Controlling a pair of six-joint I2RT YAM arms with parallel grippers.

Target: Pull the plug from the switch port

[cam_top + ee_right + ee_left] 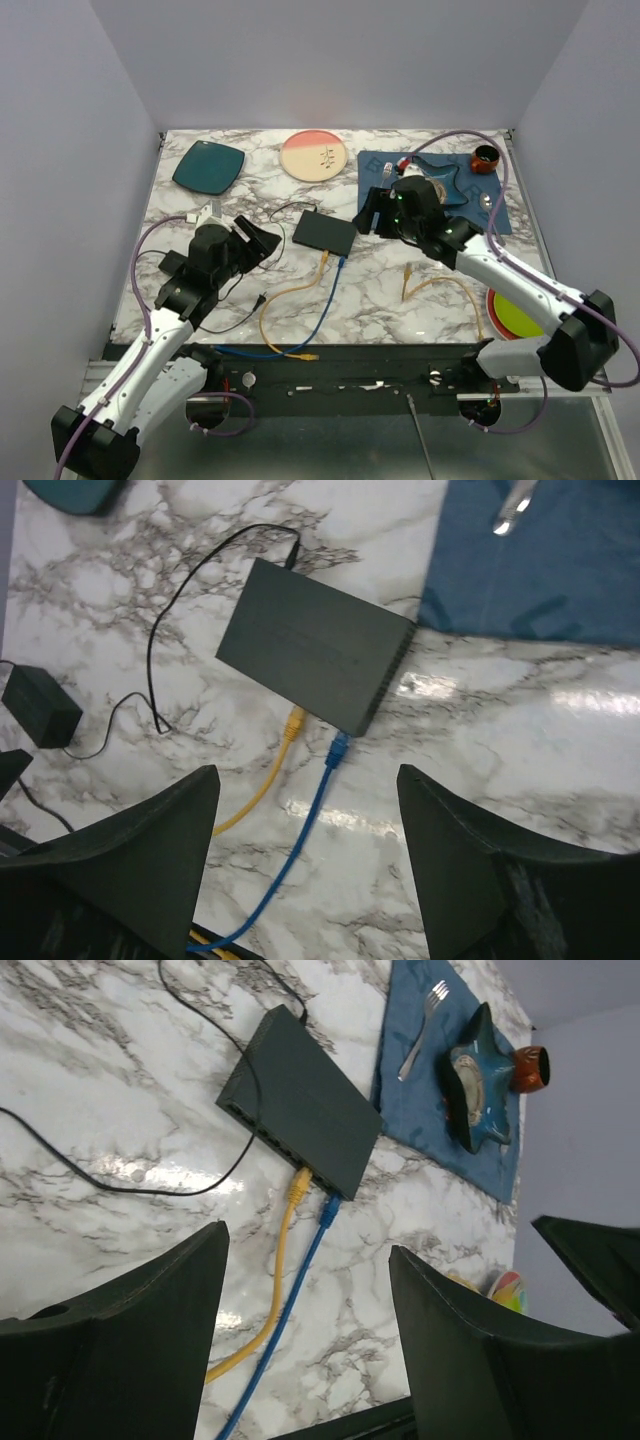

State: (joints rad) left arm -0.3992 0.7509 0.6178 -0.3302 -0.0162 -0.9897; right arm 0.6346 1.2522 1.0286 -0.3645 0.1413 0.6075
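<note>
Black switch (324, 232) mid-frame holds yellow plug (326, 257) and blue plug (341, 262); left pincer (307, 1245) and right pincer (308, 770) gape empty.

Teal plate (75, 492) and fork (515, 505) cut by top edge, switch (324, 233) sockets unreadable overhead

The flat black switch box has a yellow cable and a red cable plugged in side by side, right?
No, the second cable is blue, not red. The flat matte-black switch box has a thin yellow cable and a thin blue cable plugged in side by side; the right wrist view shows it.
</note>
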